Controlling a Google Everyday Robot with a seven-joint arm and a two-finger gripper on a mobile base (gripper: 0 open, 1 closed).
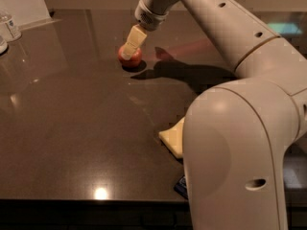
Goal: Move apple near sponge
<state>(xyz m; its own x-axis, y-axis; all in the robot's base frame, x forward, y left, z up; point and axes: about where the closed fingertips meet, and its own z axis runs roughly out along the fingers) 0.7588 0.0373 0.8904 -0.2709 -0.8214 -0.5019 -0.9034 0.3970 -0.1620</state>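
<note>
Spreading across the whole view, the dark polished counter [72, 128] carries everything the task needs. It is bare between the two task things, which leaves a plain path for a carry. The robot's arm [240, 143] takes up the right half of the picture. Its bulky near joint looms in the foreground and its long pale link reaches up and away to the far side of the counter, because the thing to be fetched lies there.

That big joint hides most of the sponge [171, 139]. Only a pale yellow corner shows at the arm's left edge, lying flat on the near part of the counter. Just below it a sliver of a dark blue wrapper [181, 188] peeks out; it has no part in the task and should be kept clear of when the apple is set down.

At the far end the gripper [128, 51] slants down and to the left, its pale tip right on top of the apple [133, 61]. This looks like the pose for a grasp from above. From this angle I cannot tell whether the gripper is spread, closed or clamped on the fruit. The apple itself, small and red, appears to rest on the counter over its own dark shadow, well apart from the sponge. So the move is probably at the pick-up stage, with the whole carry toward the sponge not yet done.

A small clear bottle [10, 27] stands at the far left edge, well out of the way.
</note>
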